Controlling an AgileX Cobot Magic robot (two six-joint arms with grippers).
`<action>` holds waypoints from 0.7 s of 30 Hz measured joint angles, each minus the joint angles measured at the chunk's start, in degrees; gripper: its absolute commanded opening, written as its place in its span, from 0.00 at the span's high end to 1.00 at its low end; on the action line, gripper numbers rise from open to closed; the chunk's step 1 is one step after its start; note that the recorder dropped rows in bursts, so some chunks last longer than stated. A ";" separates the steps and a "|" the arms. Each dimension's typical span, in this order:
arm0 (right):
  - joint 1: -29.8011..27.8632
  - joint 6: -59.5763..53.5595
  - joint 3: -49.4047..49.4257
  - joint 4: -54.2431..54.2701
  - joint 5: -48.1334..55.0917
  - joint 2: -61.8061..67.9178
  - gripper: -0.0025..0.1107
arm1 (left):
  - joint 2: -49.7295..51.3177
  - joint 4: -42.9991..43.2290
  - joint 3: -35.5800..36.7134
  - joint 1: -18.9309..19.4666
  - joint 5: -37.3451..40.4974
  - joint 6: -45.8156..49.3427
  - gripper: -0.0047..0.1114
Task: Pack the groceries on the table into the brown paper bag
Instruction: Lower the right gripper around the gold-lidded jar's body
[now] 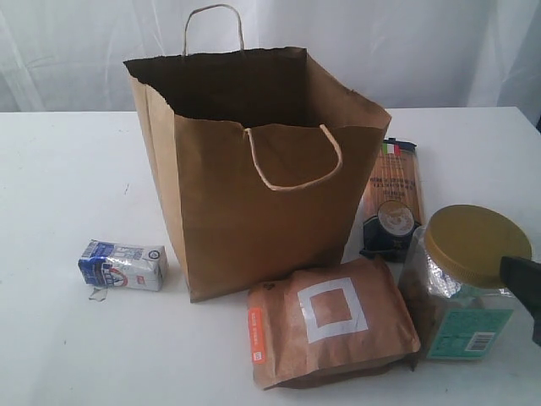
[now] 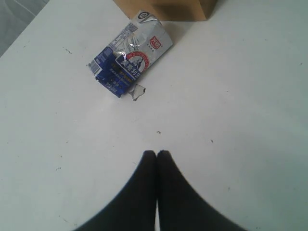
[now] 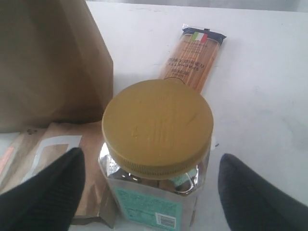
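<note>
The brown paper bag point(image 1: 254, 169) stands upright and open-topped mid-table. To its left lies the small blue-white carton point(image 1: 122, 265) point(image 2: 130, 55). My left gripper point(image 2: 156, 155) is shut and empty, hovering over bare table short of the carton. In front of the bag lies the brown pouch with white square point(image 1: 331, 330) point(image 3: 43, 154). The gold-lidded clear jar point(image 1: 465, 283) point(image 3: 158, 127) stands at the right. My right gripper point(image 3: 151, 166) is open, its fingers point(image 3: 53, 187) wide and short of the jar, not touching. Behind the jar lies the long pasta packet point(image 1: 395, 199) point(image 3: 192, 60). Bottle and can are out of view.
The white table point(image 1: 68, 169) carries a few dark specks. A pale curtain hangs behind it. A scrap of clear wrapper point(image 2: 138, 91) lies beside the carton. The right arm's dark edge point(image 1: 524, 283) shows at the exterior view's right border.
</note>
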 measured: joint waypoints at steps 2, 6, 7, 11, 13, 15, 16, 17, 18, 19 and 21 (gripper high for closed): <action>0.00 -0.11 -0.75 -0.60 0.58 0.00 0.35 | 0.00 0.00 0.00 0.00 0.00 0.00 0.96; 0.00 -0.24 -2.78 -3.34 0.94 0.13 0.35 | 0.00 0.00 0.00 0.00 0.00 0.00 0.96; 0.00 -0.24 -3.31 -4.41 0.94 0.23 0.35 | 0.00 0.00 0.00 0.00 0.00 0.00 0.96; 0.00 0.45 -6.38 -7.06 0.94 1.68 0.35 | 0.00 0.00 0.00 0.00 0.00 0.00 0.96; 0.00 0.89 -7.61 -7.47 1.04 2.79 0.35 | 0.00 0.00 0.00 0.00 0.00 0.00 0.96; 0.18 1.00 -9.51 -7.71 1.74 4.53 0.35 | 0.00 0.00 0.00 0.00 0.00 0.00 0.96; 0.21 1.00 -10.39 -7.97 2.56 5.45 0.35 | 0.00 0.00 0.00 0.00 0.00 0.00 0.96; 0.61 1.37 -11.74 -8.63 3.65 7.01 0.35 | 0.00 0.00 0.00 0.00 0.00 0.00 0.96; 0.88 1.96 -12.72 -9.50 4.85 8.14 0.35 | 0.00 0.00 0.00 0.00 0.00 0.00 0.96; 1.09 2.78 -14.08 -11.19 5.92 9.60 0.34 | 0.00 0.00 0.00 0.00 0.00 0.00 0.96; 1.66 5.88 -16.71 -15.75 8.70 12.20 0.33 | 0.00 0.00 0.00 0.00 0.00 0.00 0.96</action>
